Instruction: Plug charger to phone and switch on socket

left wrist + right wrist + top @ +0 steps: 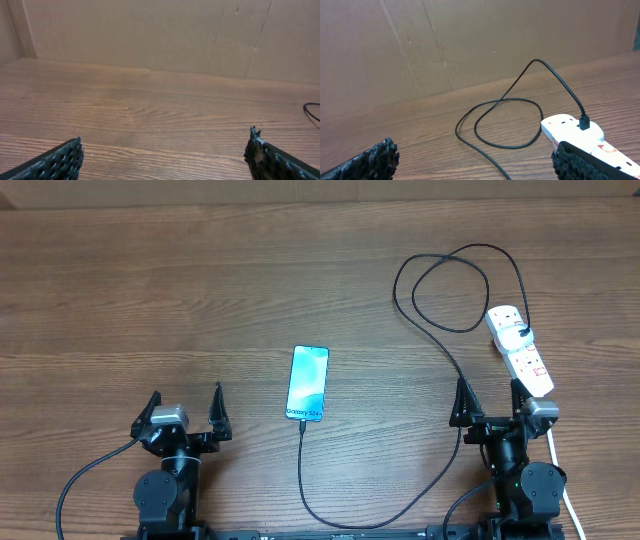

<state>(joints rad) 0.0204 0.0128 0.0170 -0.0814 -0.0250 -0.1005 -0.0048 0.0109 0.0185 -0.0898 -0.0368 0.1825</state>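
Note:
The phone [308, 383] lies flat mid-table, its blue screen lit. The charger's thin black cable [301, 475] meets the phone's near end, runs along the front edge, then up past my right gripper and loops [440, 285] to its plug on the socket [521, 348], a white power strip at the right. In the right wrist view the cable loop [505, 122] and the socket [572, 131] with the plug in it show. My left gripper [187, 415] is open and empty, left of the phone. My right gripper [492, 408] is open and empty, just near of the socket.
The socket's thick white cord [560, 470] runs down past the right arm base. A cardboard wall [160, 35] backs the far side of the wooden table [150, 300]. A black arm cable [85, 475] curves at the front left.

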